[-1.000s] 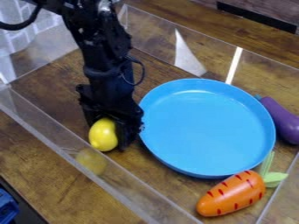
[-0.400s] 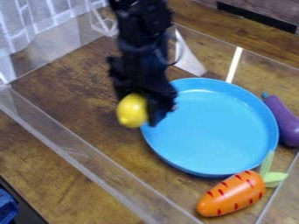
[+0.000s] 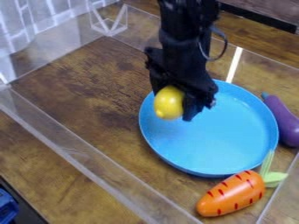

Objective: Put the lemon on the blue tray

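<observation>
Hanging over the near-left rim of the blue tray (image 3: 216, 131), the black gripper (image 3: 176, 103) points steeply downward with the lemon (image 3: 170, 103) pinched between its fingers (image 3: 193, 98) — the yellow fruit is clear of the tabletop (image 3: 82, 96) and raised above the tray's left part, not resting on it. The fingers sit on either side of the lemon, closed against its width rather than pressed together.

Only one view, the camera looking down from the front:
- Blue tray lies toward the right half of the wooden tabletop, flat.
- Purple eggplant (image 3: 288, 124) lies at the tabletop's right edge, just beside the tray's right rim; whether it touches the rim I cannot tell.
- Orange carrot (image 3: 233, 193) with green leaves lies near the front right corner, just in front of the tray and close to its rim.
- Clear plastic walls (image 3: 65, 175) border the tabletop along the front and left — a low transparent enclosure.
</observation>
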Robot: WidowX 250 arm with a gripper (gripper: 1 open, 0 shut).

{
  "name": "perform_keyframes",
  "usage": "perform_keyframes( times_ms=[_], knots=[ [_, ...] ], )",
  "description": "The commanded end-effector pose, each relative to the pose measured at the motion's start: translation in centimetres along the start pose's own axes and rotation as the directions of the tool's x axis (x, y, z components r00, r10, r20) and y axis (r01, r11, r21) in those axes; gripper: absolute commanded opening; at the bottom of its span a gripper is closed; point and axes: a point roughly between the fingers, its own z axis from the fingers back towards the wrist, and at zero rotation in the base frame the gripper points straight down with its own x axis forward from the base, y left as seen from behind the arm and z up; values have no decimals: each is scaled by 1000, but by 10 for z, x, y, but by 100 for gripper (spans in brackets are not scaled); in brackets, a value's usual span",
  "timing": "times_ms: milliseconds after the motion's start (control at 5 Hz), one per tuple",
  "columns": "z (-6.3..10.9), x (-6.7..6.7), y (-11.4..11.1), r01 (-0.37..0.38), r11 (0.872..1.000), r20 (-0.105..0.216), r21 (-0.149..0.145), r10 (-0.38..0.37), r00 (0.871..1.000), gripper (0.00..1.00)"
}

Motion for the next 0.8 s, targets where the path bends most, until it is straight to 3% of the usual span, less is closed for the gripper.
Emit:
perform_keyframes(
  times_ms=[0,200,400,600],
  knots=[
    [7,13,-6,15,1000,60,4,-15,998,0],
    [2,6,-1,62,998,61,-7,-61,996,0],
    [-3,-1,5,108,994,62,-21,-106,992,100],
    [-4,4,9,139,990,67,-30,-137,988,0]
  ],
)
